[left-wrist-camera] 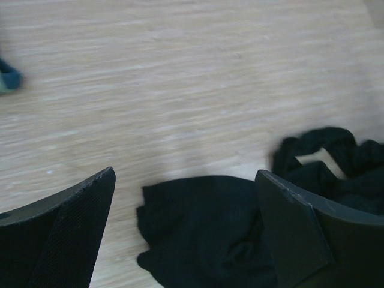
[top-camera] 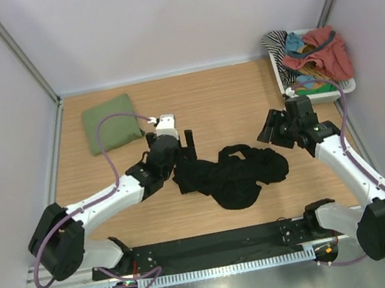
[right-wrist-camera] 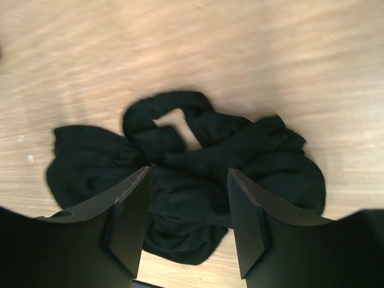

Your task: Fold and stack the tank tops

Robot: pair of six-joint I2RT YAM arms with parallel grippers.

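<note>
Top external showed my left gripper (top-camera: 188, 151) and right gripper (top-camera: 268, 129) both spread apart, holding nothing, flanking the crumpled black tank top (top-camera: 231, 174).

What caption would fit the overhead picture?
Left gripper and right gripper, both open, flank a crumpled black cloth tank top; a folded olive green top lies beyond.

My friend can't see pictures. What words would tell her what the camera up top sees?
A crumpled black tank top lies on the table between two open grippers, the left gripper at its left edge, the right gripper beside its right end. A folded olive green tank top sits back left; a white basket of clothes, back right.
</note>
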